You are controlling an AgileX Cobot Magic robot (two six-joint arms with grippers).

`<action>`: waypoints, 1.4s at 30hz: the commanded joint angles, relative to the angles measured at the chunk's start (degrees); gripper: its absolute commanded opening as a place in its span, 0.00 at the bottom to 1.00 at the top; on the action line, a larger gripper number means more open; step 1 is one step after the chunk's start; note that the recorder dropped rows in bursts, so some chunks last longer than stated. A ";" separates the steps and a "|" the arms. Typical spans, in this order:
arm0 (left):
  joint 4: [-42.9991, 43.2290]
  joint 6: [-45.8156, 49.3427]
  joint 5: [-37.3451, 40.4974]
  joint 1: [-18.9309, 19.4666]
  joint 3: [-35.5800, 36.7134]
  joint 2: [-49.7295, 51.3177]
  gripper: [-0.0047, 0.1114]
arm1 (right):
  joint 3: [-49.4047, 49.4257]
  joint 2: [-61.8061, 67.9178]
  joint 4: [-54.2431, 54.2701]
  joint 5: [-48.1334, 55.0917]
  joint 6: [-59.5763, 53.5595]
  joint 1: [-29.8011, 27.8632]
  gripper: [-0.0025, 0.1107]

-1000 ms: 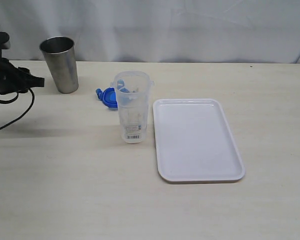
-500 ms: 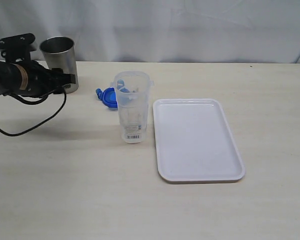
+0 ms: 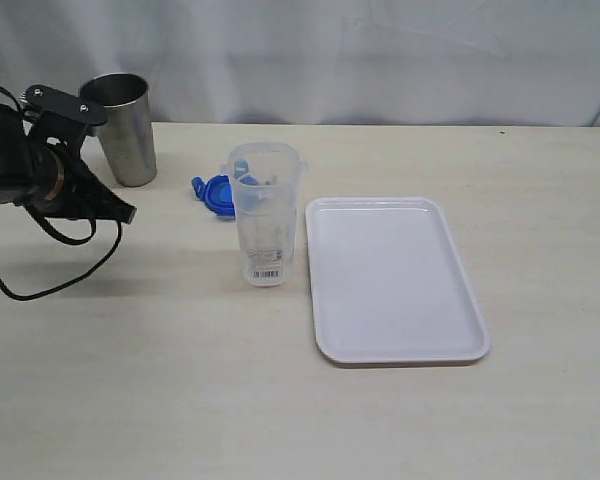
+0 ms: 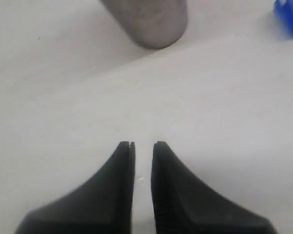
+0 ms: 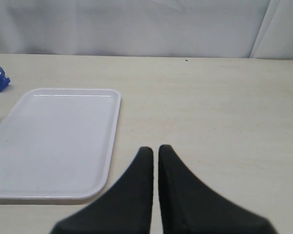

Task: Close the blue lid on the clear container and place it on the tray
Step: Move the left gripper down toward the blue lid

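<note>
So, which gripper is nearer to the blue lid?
Left. The left gripper hovers near the steel cup, left of the blue lid; the right gripper sits across the tray from it.

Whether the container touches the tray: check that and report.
Apart. The exterior view shows a strip of bare table between the container's base and the tray's left rim.

Clear container (image 3: 265, 222) upright, open, just left of white tray (image 3: 395, 280); blue lid (image 3: 213, 191) flat behind it
</note>
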 commanded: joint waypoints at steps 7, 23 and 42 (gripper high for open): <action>-60.83 57.35 14.32 -0.02 -8.86 -0.42 0.31 | 0.17 -0.26 -0.10 -0.62 -0.43 0.09 0.06; -98.24 81.76 0.46 -1.09 -9.00 5.98 0.39 | 0.17 -0.26 -0.10 -0.62 -0.43 0.09 0.06; -103.85 95.08 -8.03 -2.86 -13.54 9.11 0.39 | 0.17 -0.26 -0.10 -0.62 -0.43 0.09 0.06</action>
